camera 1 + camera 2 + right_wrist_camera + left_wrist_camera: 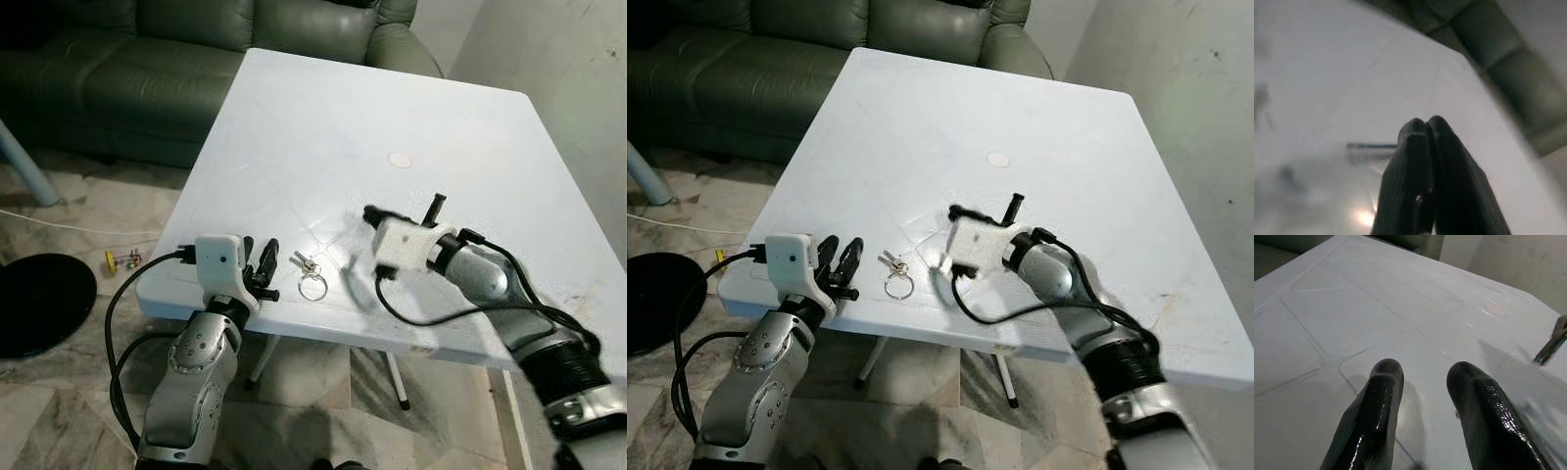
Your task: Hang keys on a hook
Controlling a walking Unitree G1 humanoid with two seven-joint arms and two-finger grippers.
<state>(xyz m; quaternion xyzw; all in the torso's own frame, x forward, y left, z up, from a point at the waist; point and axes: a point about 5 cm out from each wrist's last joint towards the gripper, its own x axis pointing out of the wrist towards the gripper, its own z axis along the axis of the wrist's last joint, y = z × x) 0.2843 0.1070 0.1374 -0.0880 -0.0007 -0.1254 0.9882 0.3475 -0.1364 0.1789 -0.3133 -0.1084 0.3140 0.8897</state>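
A small bunch of keys on a metal ring [310, 274] lies on the white table [323, 127], close to its front edge. My left gripper [260, 250] rests at that edge just left of the keys, apart from them. It is open, and its two black fingers [1382, 396] have bare tabletop between them. My right gripper [438, 202] hovers over the table to the right of the keys and points left across it. Its fingers [1415, 147] are pressed together with nothing between them.
A dark green sofa [176, 59] stands behind the table. A round plug [399, 160] sits in the tabletop's middle. On the tiled floor at the left are a black disc [39, 294], a small coloured toy [122, 259] and a blue leg [24, 162]. A wall [578, 59] rises at the right.
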